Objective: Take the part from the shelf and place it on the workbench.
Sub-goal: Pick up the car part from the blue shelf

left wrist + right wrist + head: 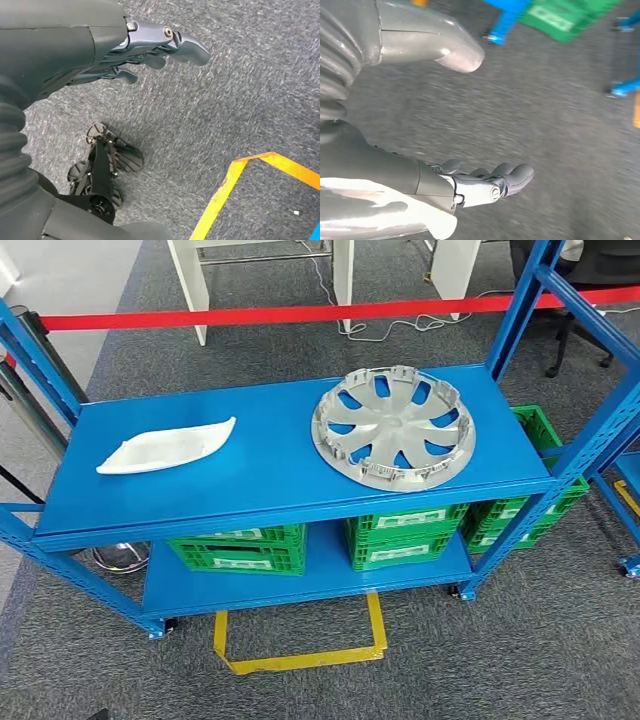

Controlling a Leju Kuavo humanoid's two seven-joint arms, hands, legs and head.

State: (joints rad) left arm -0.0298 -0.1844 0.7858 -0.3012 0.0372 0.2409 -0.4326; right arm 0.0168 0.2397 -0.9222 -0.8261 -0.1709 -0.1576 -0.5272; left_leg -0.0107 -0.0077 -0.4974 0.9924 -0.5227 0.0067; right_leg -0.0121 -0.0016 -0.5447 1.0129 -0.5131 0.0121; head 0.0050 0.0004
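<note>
Squarely ahead in the head view stands the blue shelf (249, 495), and everything is placed here against it. On its top board, toward the right end, lies the silver wheel cover (393, 426), flat, with its spokes and clipped rim facing up; its near edge reaches close to the front lip of the board. Well apart from it, toward the left end of the same board, lies the white part (166, 448), a long, curved, shallow piece resting flat and running along the board. Below the top board, on the lower board, sit green crates (243, 548), side by side, with a further one past the right-hand upright. On the grey carpet just in front of the shelf is a yellow tape outline (302, 650), and behind the shelf a red barrier strip (287, 314) stretches across. Neither hand is at the shelf. The left hand (113, 55) hangs over the carpet near a corner of yellow tape, fingers stretched out and apart, holding nothing. The right hand (471, 145) likewise hangs over the carpet, with a foot of the shelf and a green crate beyond it, thumb and fingers spread wide and empty.
</note>
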